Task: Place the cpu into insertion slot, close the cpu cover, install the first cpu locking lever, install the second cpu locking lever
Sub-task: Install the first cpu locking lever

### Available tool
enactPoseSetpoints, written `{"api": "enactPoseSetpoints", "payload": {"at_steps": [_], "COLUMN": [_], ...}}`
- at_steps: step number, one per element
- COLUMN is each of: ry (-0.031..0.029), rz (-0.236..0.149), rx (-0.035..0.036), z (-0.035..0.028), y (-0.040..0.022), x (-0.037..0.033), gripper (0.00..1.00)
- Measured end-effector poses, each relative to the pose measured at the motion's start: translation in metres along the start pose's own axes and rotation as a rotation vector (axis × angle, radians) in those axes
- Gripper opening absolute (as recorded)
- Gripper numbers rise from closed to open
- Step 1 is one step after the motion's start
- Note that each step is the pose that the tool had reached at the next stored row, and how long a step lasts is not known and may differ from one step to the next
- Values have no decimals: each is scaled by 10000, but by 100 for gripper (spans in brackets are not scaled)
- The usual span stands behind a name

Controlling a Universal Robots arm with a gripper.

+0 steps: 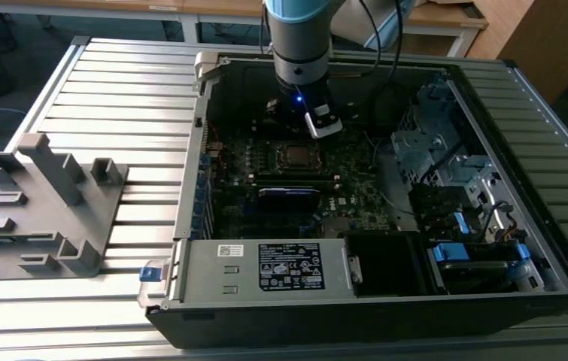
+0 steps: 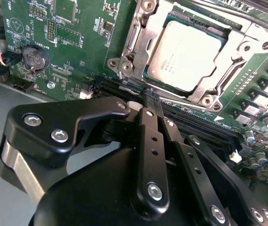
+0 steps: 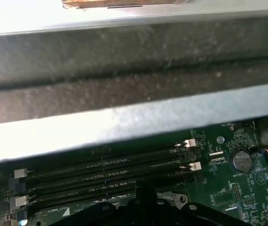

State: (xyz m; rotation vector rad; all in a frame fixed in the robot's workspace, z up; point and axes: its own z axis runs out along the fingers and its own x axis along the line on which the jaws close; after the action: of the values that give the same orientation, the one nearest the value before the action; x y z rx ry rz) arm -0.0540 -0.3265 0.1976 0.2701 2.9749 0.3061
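The cpu (image 2: 185, 56), a square chip with a dull grey top, lies in the insertion slot (image 1: 297, 156) on the green motherboard. The cpu cover (image 2: 145, 40), a thin silver frame, lies flat around the chip. A thin metal lever (image 2: 127, 44) runs along one side of the socket, its hooked end near the corner. My gripper (image 2: 150, 98) has its black fingers (image 2: 149, 127) pressed together with nothing between them. Its tip hovers over the long black memory slots just beside the socket. In the exterior view the gripper (image 1: 302, 120) hangs inside the case, just behind the socket.
The open computer case (image 1: 188, 248) lies on a slatted metal table. Long black memory slots (image 3: 101, 167) and a coin battery (image 3: 241, 160) lie near the case wall (image 3: 134, 84). Drive bays (image 1: 444, 158) fill the exterior view's right. A grey fixture (image 1: 43, 203) stands at its left.
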Motion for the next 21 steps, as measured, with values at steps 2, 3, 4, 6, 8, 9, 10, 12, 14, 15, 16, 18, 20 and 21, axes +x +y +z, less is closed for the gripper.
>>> {"api": "enactPoseSetpoints", "payload": {"at_steps": [2,3,4,6,8,9,10,12,14,15,16,18,20,21], "ry": [0,0,-1,-4,-6,-6,-8,-8,-10,-10,-12,-24,-47,-58], "rz": [0,0,2,7,11,12,14,15,20,24,31,92,191,241], "rx": [-2,-1,2,2,0,0,0,0,1,2,2,10,22,27], "z": [-1,-1,-1,3,6,7,8,8,8,8,9,11,14,15], "y": [1,4,10,24,34,37,41,43,43,43,42,41,42,42], "x": [0,0,2,5,6,7,8,9,13,16,20,22,23,24], "gripper": [11,11,11,11,11,11,11,11,11,11,11,11,11,11]}}
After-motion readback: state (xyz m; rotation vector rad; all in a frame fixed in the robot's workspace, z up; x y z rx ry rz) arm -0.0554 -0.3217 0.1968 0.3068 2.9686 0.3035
